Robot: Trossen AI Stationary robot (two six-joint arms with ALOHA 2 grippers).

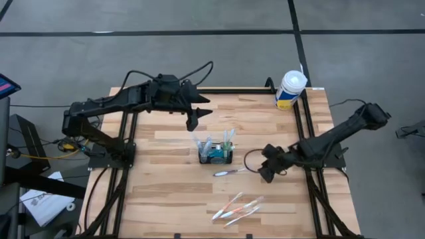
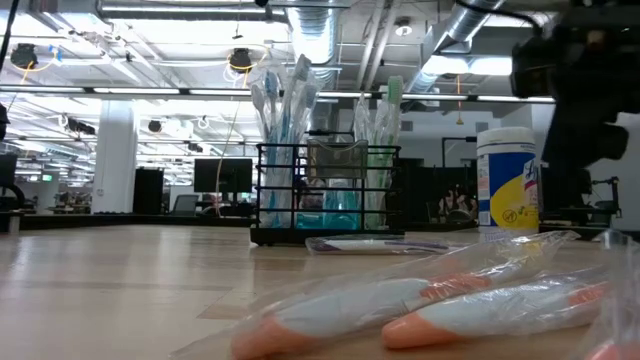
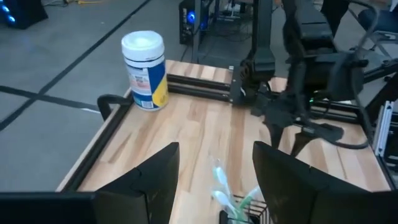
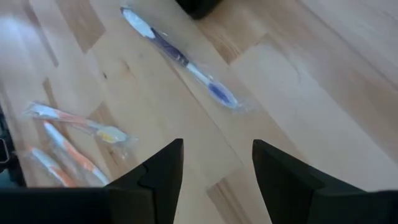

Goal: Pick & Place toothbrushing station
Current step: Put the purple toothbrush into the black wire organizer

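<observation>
The caddy (image 1: 216, 157) stands near the middle of the bench (image 1: 166, 199), upright, its long axis running left to right in the high view, with wrapped toothbrushes (image 1: 211, 144) standing up out of its compartments. The left arm reaches in from the caddy's far left, bent at the elbow, and its gripper (image 1: 193, 122) hangs above the bench just behind and left of the caddy, pointing mostly sideways toward the bench's right; its jaws stand wide apart with nothing between them. The right arm stretches in low from the caddy's right, and its gripper (image 1: 267, 172) sits near the bench just right of the caddy; its jaws are also parted and hold nothing. A purple toothbrush (image 1: 228, 172) in a clear wrapper lies flat just in front of the caddy, between it and the right gripper. Orange-handled toothbrushes (image 1: 236, 208) lie in a loose bunch farther in front. A white tub (image 1: 290, 90) stands at the bench's far right corner, well apart from the caddy
</observation>
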